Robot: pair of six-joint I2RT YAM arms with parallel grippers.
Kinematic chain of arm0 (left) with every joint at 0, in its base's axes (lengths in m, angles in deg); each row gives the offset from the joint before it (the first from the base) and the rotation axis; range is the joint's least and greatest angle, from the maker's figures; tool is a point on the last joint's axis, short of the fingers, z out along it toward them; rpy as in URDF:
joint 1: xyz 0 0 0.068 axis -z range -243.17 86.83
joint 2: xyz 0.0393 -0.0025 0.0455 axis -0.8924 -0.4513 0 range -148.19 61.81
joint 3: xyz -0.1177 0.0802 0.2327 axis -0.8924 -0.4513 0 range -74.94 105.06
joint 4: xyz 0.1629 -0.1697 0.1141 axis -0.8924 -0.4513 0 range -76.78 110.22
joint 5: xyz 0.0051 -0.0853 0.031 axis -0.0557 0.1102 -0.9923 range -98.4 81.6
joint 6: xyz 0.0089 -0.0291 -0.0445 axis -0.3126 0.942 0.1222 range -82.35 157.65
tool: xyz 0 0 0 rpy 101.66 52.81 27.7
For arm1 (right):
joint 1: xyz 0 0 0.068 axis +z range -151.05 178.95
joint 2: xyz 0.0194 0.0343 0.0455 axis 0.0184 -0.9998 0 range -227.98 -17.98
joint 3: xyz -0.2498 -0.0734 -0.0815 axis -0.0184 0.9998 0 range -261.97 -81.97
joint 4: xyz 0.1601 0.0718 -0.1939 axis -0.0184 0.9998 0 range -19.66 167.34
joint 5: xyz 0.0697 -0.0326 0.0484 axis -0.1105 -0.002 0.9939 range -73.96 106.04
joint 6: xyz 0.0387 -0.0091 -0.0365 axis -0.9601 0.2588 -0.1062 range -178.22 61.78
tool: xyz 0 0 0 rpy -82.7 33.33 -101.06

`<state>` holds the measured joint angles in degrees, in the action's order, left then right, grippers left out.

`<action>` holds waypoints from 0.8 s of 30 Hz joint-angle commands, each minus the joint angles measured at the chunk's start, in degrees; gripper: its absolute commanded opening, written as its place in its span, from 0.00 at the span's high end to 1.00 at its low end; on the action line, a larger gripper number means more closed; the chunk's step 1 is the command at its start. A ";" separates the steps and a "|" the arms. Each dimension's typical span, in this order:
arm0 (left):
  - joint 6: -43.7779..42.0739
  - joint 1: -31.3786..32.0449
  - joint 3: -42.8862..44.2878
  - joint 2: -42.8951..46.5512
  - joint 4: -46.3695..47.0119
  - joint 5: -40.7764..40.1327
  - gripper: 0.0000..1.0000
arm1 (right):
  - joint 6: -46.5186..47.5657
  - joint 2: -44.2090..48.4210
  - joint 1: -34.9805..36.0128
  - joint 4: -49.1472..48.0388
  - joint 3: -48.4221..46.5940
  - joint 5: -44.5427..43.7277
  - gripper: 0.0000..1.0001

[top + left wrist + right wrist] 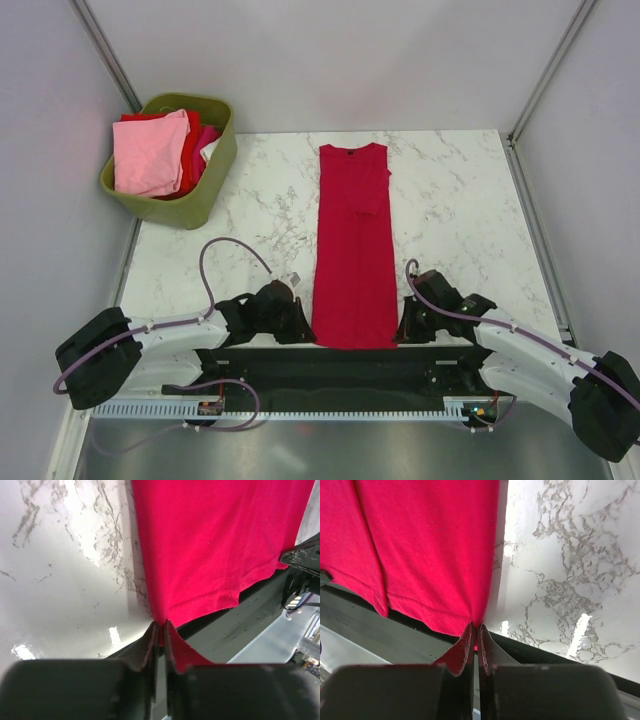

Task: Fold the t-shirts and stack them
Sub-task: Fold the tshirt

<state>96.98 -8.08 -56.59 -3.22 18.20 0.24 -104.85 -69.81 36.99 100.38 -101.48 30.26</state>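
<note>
One spread crimson t-shirt (pixel 352 250), one olive basket (pixel 205 200), two arms (pixel 170 330).

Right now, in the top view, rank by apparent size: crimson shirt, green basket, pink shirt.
1. crimson shirt, only somewhat bigger than the next.
2. green basket.
3. pink shirt, clearly smallest, inside the basket.

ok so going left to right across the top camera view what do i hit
olive-green basket → left gripper → crimson t-shirt → right gripper, both with jaws shut on the shirt's near hem
</note>
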 commanded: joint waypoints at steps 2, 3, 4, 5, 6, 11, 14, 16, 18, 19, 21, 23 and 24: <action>1.31 0.28 1.43 0.87 1.67 1.20 0.97 | -0.66 1.38 0.28 1.33 -1.67 1.34 1.00; 1.23 0.37 1.60 1.92 1.76 0.94 0.98 | -0.65 1.91 0.28 2.38 -3.07 1.08 1.00; 1.57 0.28 1.86 2.54 1.67 0.67 0.98 | -0.57 2.96 0.28 3.09 -3.95 -0.23 1.00; 1.58 0.28 2.82 2.98 1.24 0.41 0.98 | -0.57 3.49 0.28 4.22 -5.09 -1.03 1.00; 1.58 0.28 3.53 3.51 0.80 0.15 0.98 | -0.30 4.19 0.28 4.84 -7.89 -1.99 1.00; -1.14 -2.70 8.80 3.78 -2.37 1.46 0.98 | 1.72 1.57 0.10 6.87 -17.22 -9.89 1.00; -3.16 -7.53 11.53 3.51 -2.81 4.09 0.98 | 3.30 -2.65 -0.33 6.78 -22.58 -14.37 1.00; -4.65 -11.57 13.29 3.34 -3.07 4.98 0.98 | 4.44 -6.16 -1.21 6.35 -26.10 -17.98 1.00; -5.71 -14.82 15.66 1.94 -3.43 5.15 0.98 | 5.75 -9.49 -2.00 5.38 -28.82 -20.98 1.00; -6.94 -15.71 16.71 1.23 -3.86 5.07 0.98 | 6.28 -10.64 -3.31 4.77 -29.62 -21.16 1.00; -8.17 -17.46 20.40 -2.00 -4.57 4.63 0.98 | 7.17 -14.24 -4.90 2.92 -31.28 -20.55 1.00; -9.58 -18.26 24.17 -4.91 -5.36 4.10 0.98 | 8.66 -16.71 -7.89 1.26 -32.34 -19.50 1.00; -9.93 -18.96 25.32 -7.71 -5.54 3.93 0.98 | 9.01 -19.07 -8.94 0.72 -33.31 -18.71 1.00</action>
<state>91.69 -25.68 -36.24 -6.70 13.81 3.80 -98.64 -85.59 30.41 103.92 -131.40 13.04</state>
